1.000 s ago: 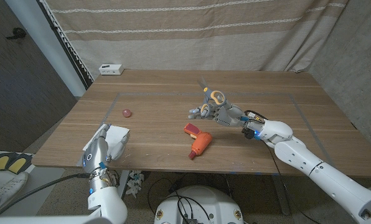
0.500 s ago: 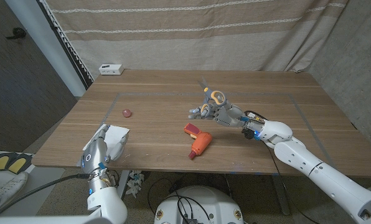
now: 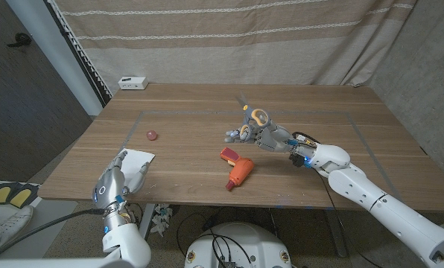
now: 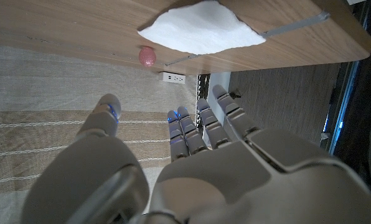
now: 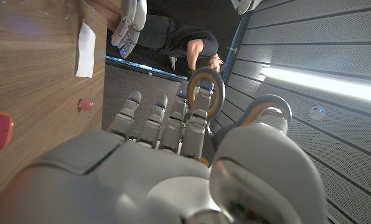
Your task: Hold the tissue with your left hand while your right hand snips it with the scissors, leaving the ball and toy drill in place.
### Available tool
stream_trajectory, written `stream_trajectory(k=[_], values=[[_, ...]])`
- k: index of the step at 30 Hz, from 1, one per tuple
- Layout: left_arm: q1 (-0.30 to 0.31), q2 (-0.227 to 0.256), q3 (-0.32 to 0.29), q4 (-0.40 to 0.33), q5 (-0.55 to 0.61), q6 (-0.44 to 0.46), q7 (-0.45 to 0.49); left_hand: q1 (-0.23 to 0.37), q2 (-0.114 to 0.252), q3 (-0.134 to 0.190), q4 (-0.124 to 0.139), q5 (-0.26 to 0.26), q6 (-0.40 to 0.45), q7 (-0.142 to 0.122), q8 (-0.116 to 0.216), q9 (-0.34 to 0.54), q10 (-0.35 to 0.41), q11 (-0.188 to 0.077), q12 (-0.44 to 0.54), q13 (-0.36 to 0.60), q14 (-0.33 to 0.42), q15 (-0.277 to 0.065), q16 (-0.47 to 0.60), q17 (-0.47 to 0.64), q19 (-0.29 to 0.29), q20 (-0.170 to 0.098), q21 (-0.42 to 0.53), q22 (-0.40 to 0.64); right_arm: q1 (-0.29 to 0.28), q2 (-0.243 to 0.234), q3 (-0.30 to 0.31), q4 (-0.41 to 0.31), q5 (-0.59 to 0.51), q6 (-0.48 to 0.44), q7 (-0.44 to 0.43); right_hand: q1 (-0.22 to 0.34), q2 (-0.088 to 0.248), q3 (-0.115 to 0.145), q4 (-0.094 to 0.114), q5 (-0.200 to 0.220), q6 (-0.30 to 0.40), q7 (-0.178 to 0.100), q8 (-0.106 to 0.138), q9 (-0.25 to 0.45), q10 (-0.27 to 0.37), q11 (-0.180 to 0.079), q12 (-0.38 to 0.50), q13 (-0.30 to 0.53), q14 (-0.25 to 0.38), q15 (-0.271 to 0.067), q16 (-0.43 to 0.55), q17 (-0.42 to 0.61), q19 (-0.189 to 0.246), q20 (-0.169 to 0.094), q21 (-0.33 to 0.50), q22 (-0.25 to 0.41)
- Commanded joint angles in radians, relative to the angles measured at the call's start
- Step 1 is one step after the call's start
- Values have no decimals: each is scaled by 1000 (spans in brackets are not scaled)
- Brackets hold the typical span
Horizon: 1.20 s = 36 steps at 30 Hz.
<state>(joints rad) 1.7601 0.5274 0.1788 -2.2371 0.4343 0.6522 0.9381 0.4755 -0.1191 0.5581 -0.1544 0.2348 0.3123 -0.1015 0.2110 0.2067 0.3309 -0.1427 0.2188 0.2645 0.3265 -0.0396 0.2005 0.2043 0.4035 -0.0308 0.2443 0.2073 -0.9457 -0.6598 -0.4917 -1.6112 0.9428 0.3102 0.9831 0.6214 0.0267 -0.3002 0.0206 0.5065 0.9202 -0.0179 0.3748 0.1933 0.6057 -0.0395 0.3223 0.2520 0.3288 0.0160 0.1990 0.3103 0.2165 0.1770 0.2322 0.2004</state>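
Tissue (image 3: 138, 158) unheld beside spread, empty left hand (image 3: 116, 179); right hand (image 3: 261, 135) gripping scissors (image 3: 253, 117) risks knocking toy drill (image 3: 237, 169) crossing over, while ball (image 3: 151, 135) sits near tissue.

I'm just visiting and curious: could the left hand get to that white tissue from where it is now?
Probably yes. The left hand is open right beside the tissue at the table's near left corner, with nothing between them. The ball and toy drill lie farther off.
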Motion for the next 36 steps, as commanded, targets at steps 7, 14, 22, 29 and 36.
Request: stream_trajectory(k=[7, 14, 22, 29, 36], values=[[-11, 11, -9, 10, -25, 27, -5, 3, 1, 6, 4, -4, 47, 62, 17, 5, 0, 5, 0, -2, 9, -93, 6, 2, 9, 0, 16, 18, -10, -15, -1, -17, -12, 8, -16, 2, 10, 1, -5, 2, 11, -2, -8, 4, 4, 11, 2, -3, 7, 2, 1, -4, 4, 2, 0, 0], [-30, 29, 15, 26, -5, 71, -8, 3, -1, 6, 3, -5, 4, 53, -1, 4, -21, 9, -7, -5, 9, -93, 5, 1, 10, 2, 22, 25, -12, -18, -1, -21, -13, 12, -19, 2, 11, 1, -5, 2, 12, -2, -10, 4, 2, 14, 0, -5, 4, 0, 0, -6, 3, 2, -1, 0], [-41, 43, 25, 34, -2, 100, -10, 4, -6, 6, 2, -4, -38, 41, -15, 4, -43, 14, -14, -8, 3, -92, 3, 0, 7, 3, 27, 30, -18, -24, 1, -28, -13, 15, -25, 2, 11, 1, -6, 2, 12, -5, -13, 4, -1, 11, -1, -8, 3, 2, 0, -8, 3, 2, -1, 0], [-46, 47, 29, 44, -12, 111, -9, 4, -7, 6, 2, -4, -42, 37, -14, 3, -43, 11, -12, -8, 4, -94, 3, 0, 1, 5, 26, 32, -23, -27, 2, -33, -12, 18, -28, 2, 12, 1, -6, 1, 13, -4, -15, 4, -2, 12, -2, -10, 3, 2, -1, -10, 3, 2, -2, 0], [-59, 47, 36, 63, -23, 127, -6, 5, -9, 6, 1, -4, -43, 32, -13, 3, -44, 7, -11, -10, -7, -94, -1, 0, -15, -2, 22, 34, -27, -34, 4, -41, -14, 17, -35, 2, 12, 2, -7, 1, 13, -3, -17, 4, -1, 12, -3, -12, 3, 3, -1, -11, 3, 2, -2, 0]])
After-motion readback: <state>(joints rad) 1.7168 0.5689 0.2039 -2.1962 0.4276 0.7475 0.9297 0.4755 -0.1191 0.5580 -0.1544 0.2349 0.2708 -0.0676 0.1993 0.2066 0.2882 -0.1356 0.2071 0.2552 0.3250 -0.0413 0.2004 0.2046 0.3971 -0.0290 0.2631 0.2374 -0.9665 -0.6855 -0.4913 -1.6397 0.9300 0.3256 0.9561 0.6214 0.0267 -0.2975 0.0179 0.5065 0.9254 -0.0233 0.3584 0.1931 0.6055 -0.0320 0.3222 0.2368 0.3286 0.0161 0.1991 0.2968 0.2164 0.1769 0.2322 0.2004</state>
